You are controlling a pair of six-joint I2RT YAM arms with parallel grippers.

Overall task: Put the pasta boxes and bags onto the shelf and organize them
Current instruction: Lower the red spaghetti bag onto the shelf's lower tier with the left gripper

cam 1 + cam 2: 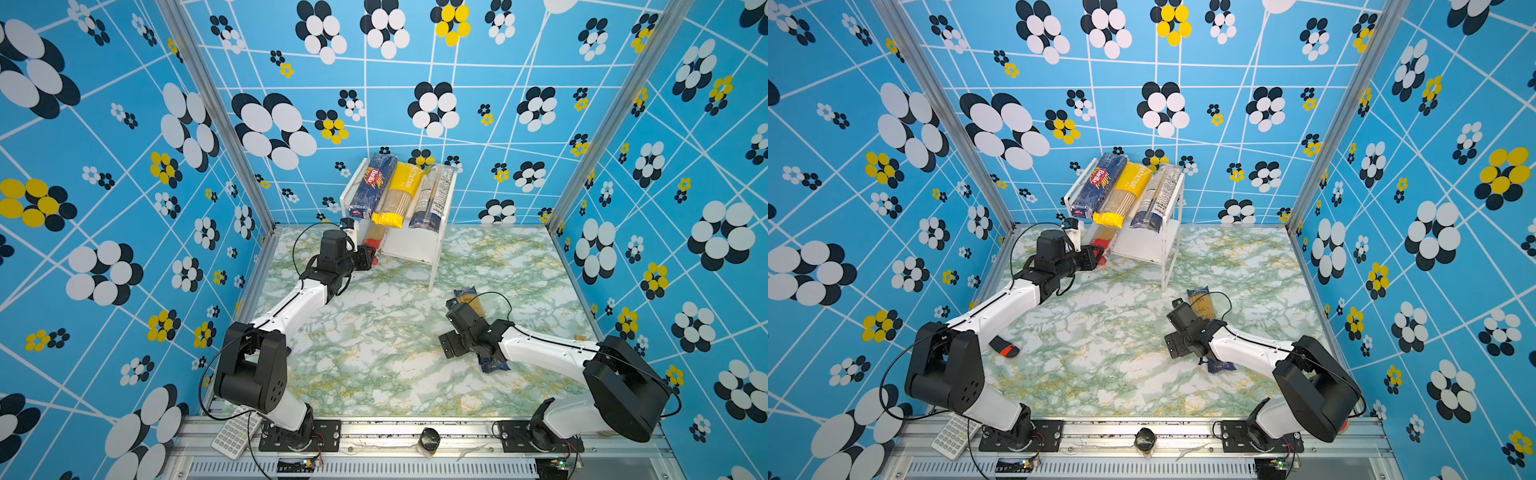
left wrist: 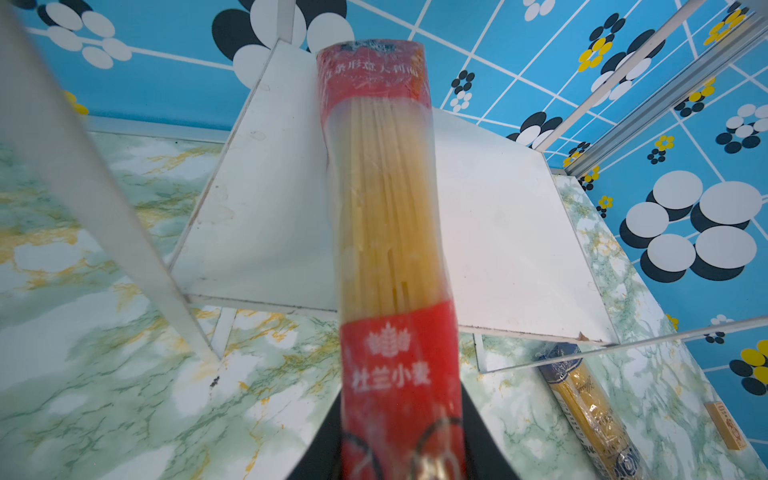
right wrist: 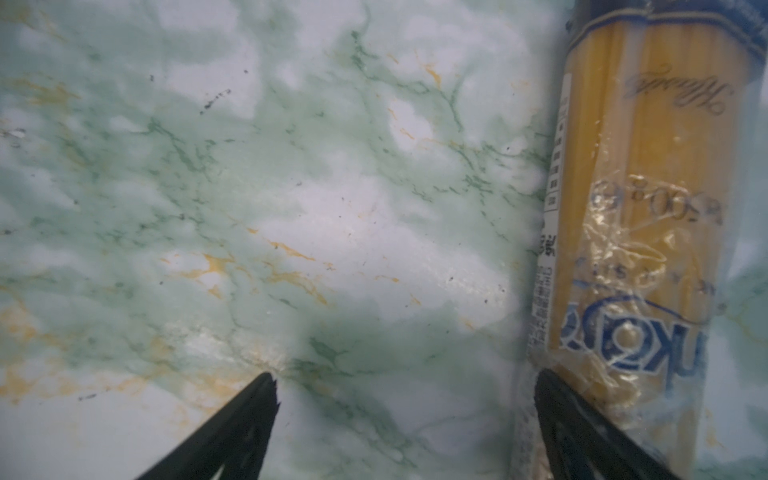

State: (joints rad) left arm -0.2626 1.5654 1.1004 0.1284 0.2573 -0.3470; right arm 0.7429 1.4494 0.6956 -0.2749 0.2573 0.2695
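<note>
At the back of the bench (image 1: 374,353), we are looking at the shelf (image 1: 436,249), whose top tier is already carrying three packs side by side: the Barilla box (image 1: 372,185), the yellow bag (image 1: 399,193) and the white-labelled bag (image 1: 432,197). They are filling that board, which, we are judging, is why the left hand (image 1: 368,255) is working at the lower board (image 2: 257,199) instead. It is grasping the red-ended bag (image 2: 390,208) by its near end, so the long pack is pointing inward and lying lengthwise along the board, near end overhanging the edge.

We are judging the shelf's front leg (image 2: 104,187) and the low top tier as the things crowding that approach.

The right hand (image 3: 407,380) is hanging released over the bench, jaws apart. One finger is sitting at the edge of the gold-labelled bag (image 3: 648,187), which is lying flat, well apart from the shelf and not gripped.

We are also noticing a black-and-orange object (image 1: 1005,348) lying beside the left arm, clear of both hands.
</note>
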